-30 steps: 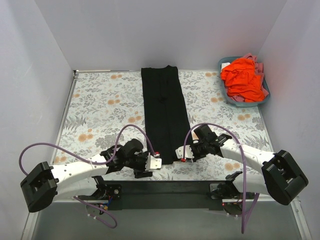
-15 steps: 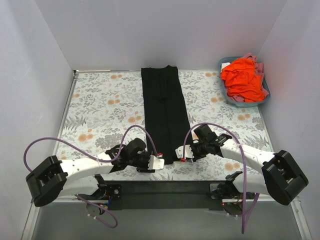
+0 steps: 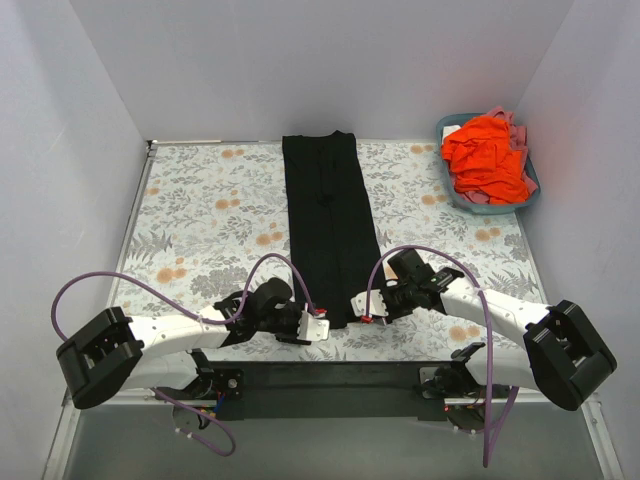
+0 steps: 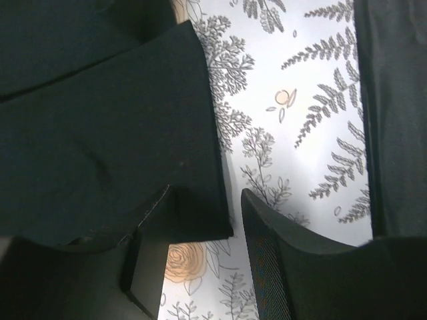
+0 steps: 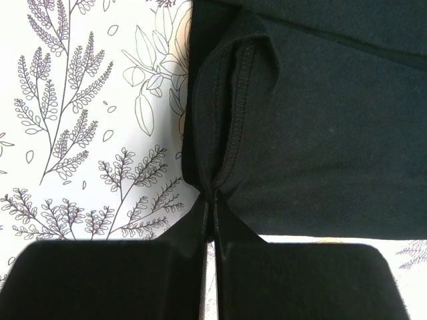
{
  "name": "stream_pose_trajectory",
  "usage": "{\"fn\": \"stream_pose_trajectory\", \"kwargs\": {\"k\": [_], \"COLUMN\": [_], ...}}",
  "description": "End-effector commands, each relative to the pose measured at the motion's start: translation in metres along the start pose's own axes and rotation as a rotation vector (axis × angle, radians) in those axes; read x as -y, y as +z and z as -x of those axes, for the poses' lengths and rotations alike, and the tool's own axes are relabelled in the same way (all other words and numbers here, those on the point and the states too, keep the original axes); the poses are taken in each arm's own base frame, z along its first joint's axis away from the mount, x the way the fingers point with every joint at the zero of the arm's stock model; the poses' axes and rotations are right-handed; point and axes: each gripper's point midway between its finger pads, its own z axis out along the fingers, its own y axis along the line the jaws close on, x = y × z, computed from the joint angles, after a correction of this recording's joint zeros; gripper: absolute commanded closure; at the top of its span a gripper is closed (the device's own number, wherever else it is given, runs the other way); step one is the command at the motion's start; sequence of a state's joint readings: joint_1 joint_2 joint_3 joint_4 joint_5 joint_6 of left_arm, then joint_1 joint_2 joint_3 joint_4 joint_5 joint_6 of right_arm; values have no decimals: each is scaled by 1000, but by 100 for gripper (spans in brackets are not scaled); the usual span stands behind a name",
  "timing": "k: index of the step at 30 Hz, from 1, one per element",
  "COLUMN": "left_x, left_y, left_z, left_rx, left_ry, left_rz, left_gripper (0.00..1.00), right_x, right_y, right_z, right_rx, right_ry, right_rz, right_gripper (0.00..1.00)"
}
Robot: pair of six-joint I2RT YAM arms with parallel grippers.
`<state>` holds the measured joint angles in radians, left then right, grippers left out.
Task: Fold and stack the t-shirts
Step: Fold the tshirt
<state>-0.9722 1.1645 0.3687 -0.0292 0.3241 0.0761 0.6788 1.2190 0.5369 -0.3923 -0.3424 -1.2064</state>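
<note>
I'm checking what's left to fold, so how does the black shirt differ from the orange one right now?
The black shirt lies flat on the table as a long narrow strip; the orange shirt sits crumpled in the teal basket. The black shirt's near corner is pinched by the right gripper; no gripper is near the orange shirt. Both are plain cloth, and the orange one lies on top of pink cloth.
</note>
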Motion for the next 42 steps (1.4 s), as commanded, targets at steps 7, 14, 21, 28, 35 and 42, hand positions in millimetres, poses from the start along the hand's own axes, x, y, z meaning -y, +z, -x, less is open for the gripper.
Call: {"fn": "stream_pose_trajectory", "kwargs": {"k": [7, 14, 21, 28, 35, 42], "left_x": [1, -6, -5, -39, -137, -215], "left_y": [1, -4, -21, -46, -63, -61], "left_z": [-20, -11, 45, 60, 45, 14], "left_rx": [-54, -34, 86, 145, 149, 130], "left_ry": [-20, -35, -158, -211, -174, -155], "left_rz": [-37, -38, -91, 2, 153, 225], "left_gripper": [71, 100, 100, 100, 100, 100], "right_x": [-22, -14, -18, 19, 95, 163], "right_y": [-5, -11, -26, -53, -66, -67], "right_z": [-5, 7, 42, 50, 47, 22], "right_rx": [-36, -4, 45, 38, 33, 1], "right_ry": [87, 112, 136, 71, 3, -54], "right_rz": [114, 94, 84, -46, -116, -150], "right_gripper": [99, 99, 99, 99, 99, 99]}}
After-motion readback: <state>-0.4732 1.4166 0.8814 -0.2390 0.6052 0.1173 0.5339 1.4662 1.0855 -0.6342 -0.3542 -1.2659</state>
